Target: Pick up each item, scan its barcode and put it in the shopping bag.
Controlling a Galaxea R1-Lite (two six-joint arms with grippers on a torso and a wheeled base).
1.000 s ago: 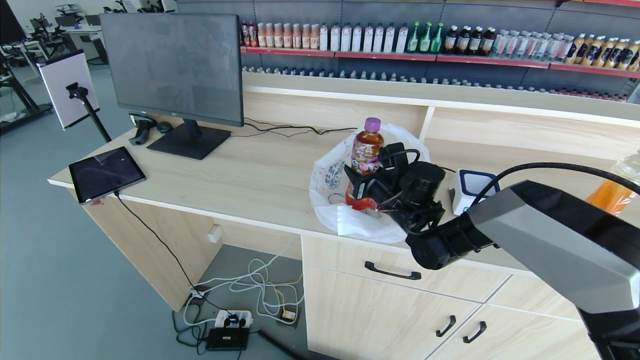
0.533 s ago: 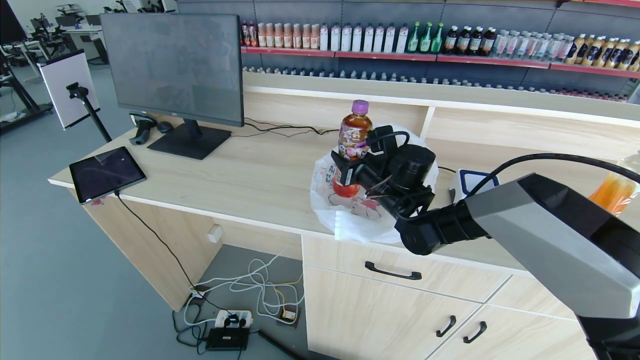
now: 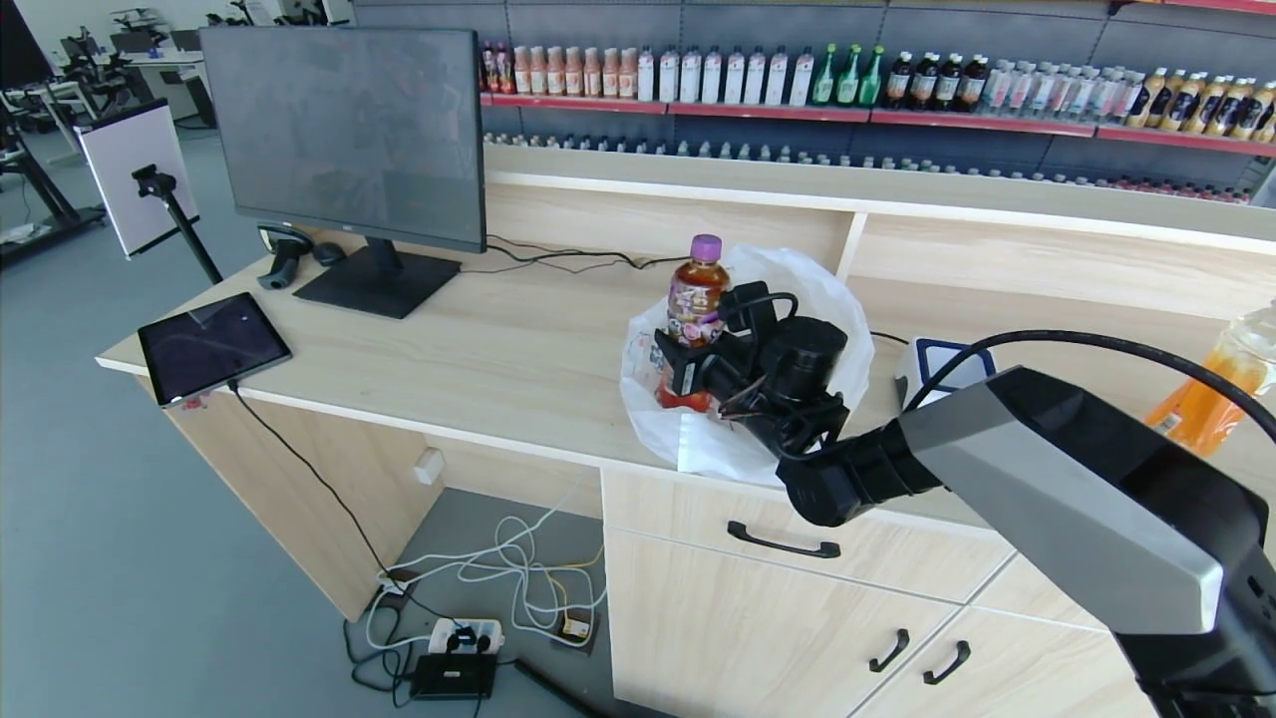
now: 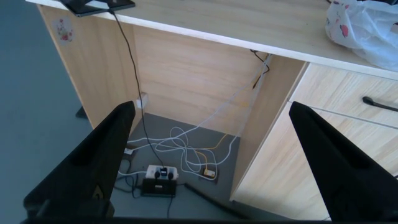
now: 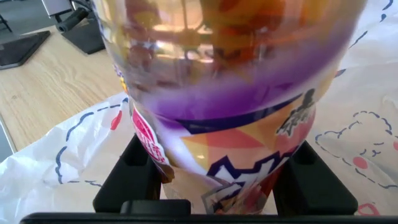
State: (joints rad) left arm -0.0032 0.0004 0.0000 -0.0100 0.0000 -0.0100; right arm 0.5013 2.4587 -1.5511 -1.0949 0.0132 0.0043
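At the counter front edge the shopping bag stands open. My right gripper is clamped on the purple-capped bottle, which is upright at the bag's mouth, so I judge this item nearly bagged. Left gripper hangs spread wide and empty; an orange bottle at far right looks yet to be scanned.

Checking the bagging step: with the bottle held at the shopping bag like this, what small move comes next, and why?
Probably lower the right pincer a little before releasing. It is shut on the purple-capped bottle, upright, base just inside the open mouth of the white shopping bag; most of it stands above the rim, so letting go now might tip it.
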